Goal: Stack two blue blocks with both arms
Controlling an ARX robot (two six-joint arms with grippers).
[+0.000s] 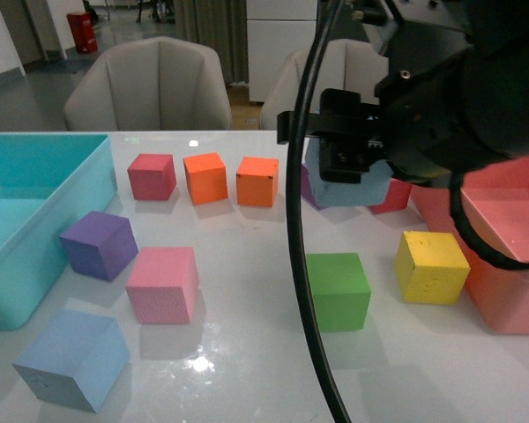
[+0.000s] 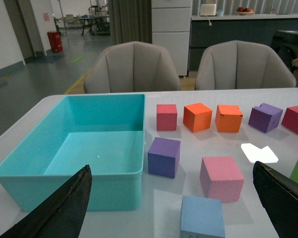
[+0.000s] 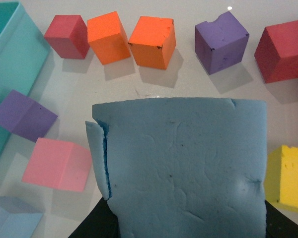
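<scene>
Right hand (image 1: 346, 159) pinches 1st blue block (image 3: 184, 163), looks lifted off worktop (image 1: 247, 264) at 1 o'clock. 2nd blue block (image 1: 70, 359) sits at 7 o'clock, untouched. Left hand (image 2: 171, 166) spread, empty. Pick done; carry across and stacking pending.

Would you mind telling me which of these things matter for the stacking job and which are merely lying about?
For the job:
held blue block
loose blue block

Lying about:
teal bin
pink bin
pink cube
green cube
yellow cube
purple cubes
red cubes
orange cubes
</scene>
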